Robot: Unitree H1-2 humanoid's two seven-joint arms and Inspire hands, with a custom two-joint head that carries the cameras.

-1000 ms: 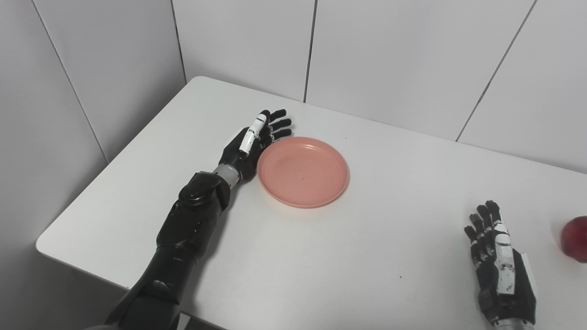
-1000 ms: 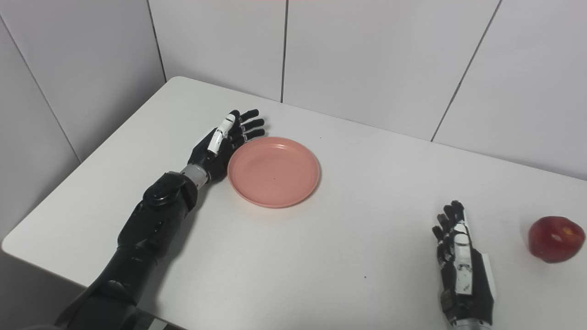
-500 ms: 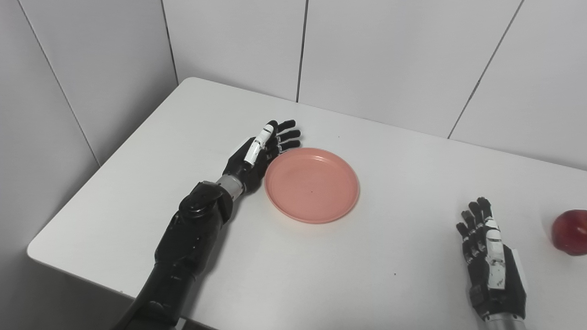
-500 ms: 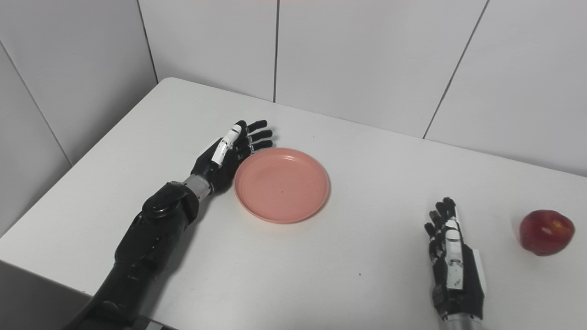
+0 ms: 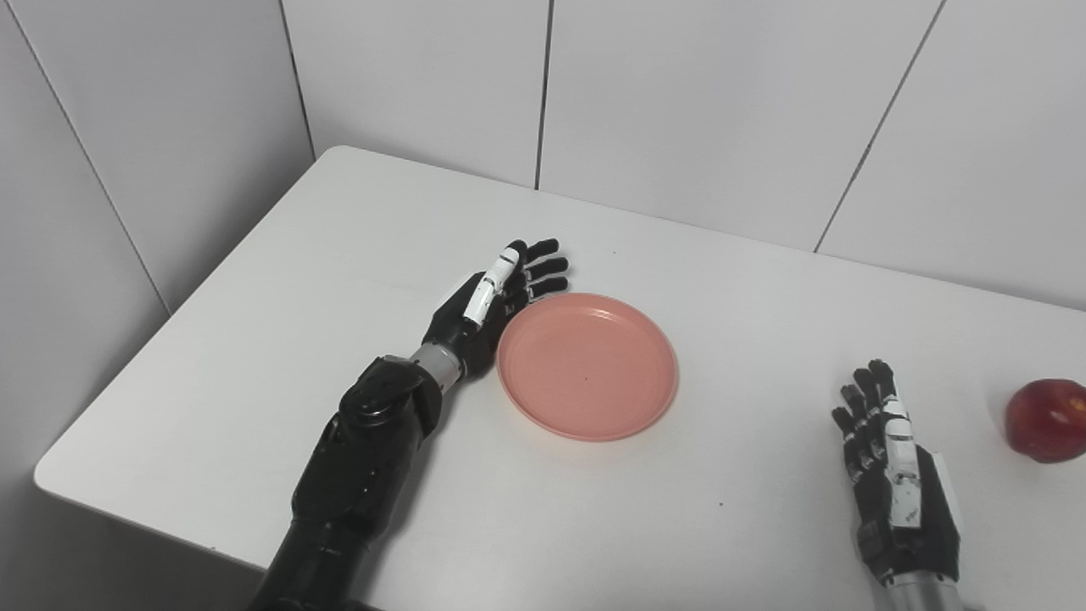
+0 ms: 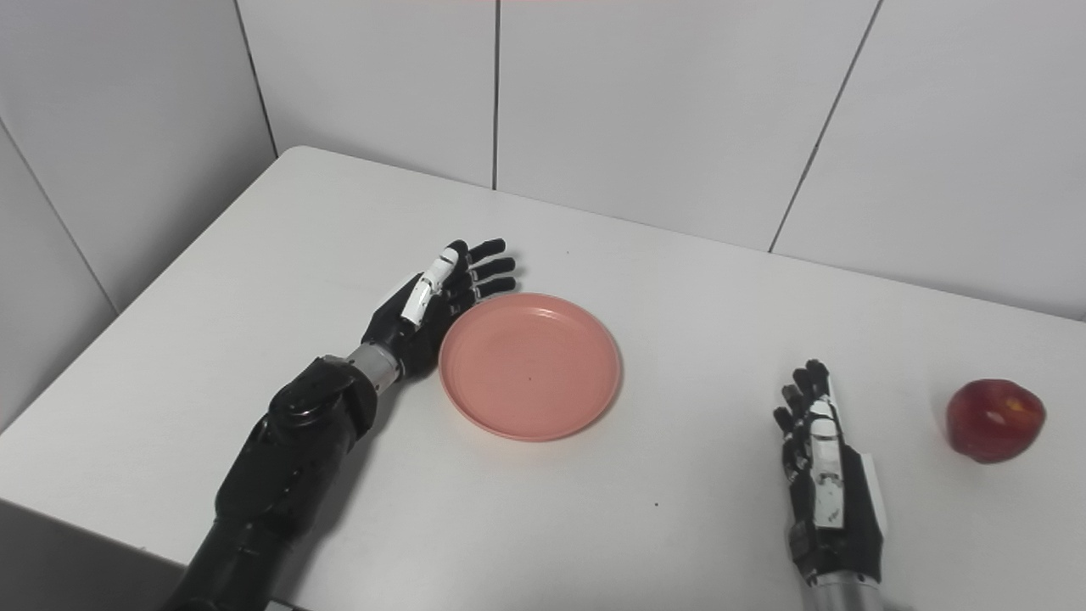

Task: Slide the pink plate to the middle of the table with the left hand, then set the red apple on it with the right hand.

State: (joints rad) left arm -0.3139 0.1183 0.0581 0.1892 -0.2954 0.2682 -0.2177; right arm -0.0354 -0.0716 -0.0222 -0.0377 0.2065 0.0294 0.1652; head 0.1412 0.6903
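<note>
On a white table (image 5: pixel 254 280) cornered by grey panelled walls (image 5: pixel 407 76), both hands (image 5: pixel 492 297) (image 5: pixel 891 458) lie spread, holding nothing.

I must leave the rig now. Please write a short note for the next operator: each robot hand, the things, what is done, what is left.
Left robot hand: open, edge-on against the left rim of the pink plate, pushing position.
Right robot hand: open, near the table, holding nothing.
Red apple: on the table, right of the right robot hand, untouched.
Done: plate is partway to mid-table.
Left: finish the slide, then place the apple on the plate.
</note>
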